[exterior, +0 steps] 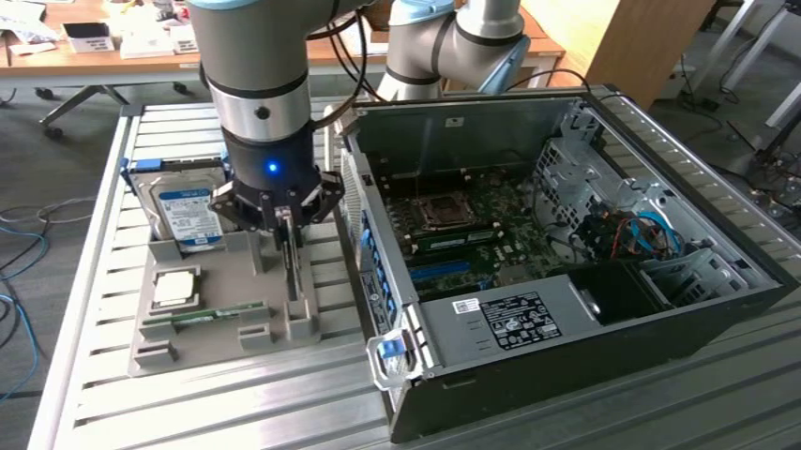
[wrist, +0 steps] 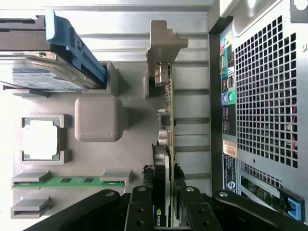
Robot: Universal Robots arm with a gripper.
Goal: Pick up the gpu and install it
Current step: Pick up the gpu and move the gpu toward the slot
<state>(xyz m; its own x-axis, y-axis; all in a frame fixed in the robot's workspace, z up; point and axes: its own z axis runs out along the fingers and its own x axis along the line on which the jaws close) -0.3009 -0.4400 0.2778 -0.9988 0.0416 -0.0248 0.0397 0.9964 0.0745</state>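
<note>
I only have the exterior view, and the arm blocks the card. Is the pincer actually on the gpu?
Observer: Yes. The wrist view shows the pincer closed on the gpu, with its fingers against both faces.
Operator: Is it out of the holder?
Observer: No. It stands on edge, with one end in the slot of the grey post.
Operator: Which side faces the computer?
Observer: The green circuit-board side faces the perforated rear panel. The black side faces away.

Matt grey plastic holder (wrist: 98,118) on a ribbed bare-metal table (exterior: 250,412); the gpu (wrist: 164,137) in the holder has a dull silver metal bracket (wrist: 163,41).
</note>
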